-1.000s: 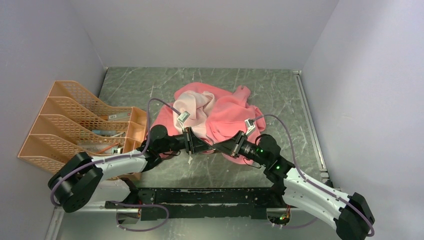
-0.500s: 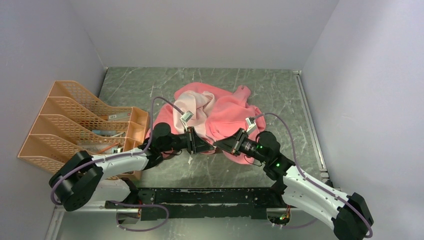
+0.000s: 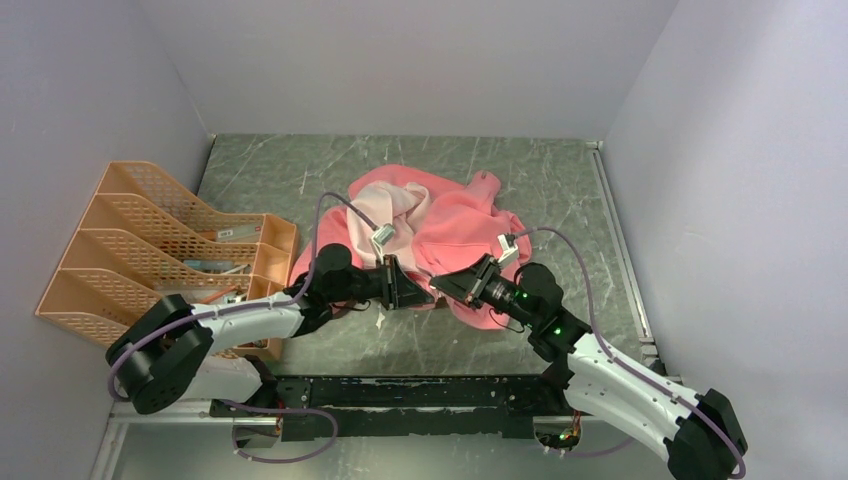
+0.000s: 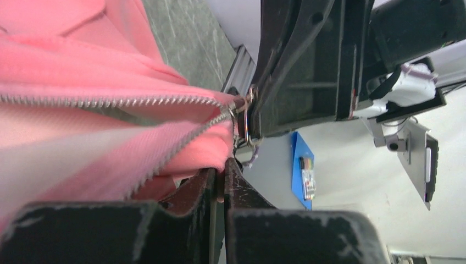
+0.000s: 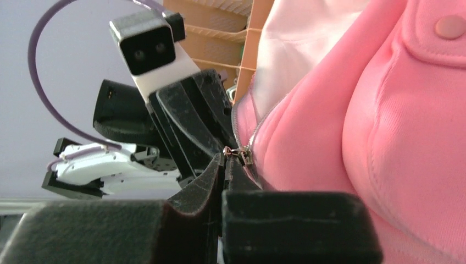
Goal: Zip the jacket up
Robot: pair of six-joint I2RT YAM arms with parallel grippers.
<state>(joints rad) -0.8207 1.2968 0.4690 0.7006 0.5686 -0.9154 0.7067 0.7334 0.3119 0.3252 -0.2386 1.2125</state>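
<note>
Robot lab cell, not a home. Plain pale walls (image 3: 400,60) box in a marble-look desk (image 3: 560,190) on three sides. Two white-and-black arms, the left arm (image 3: 240,318) and right arm (image 3: 620,385), are bolted to a black rail (image 3: 420,395) at the near edge. A purple cable (image 5: 31,55) runs to a small wrist camera (image 5: 145,47). A metal strip (image 3: 624,250) edges the desk's right side. An orange file rack (image 3: 150,240) sits at the left.
</note>
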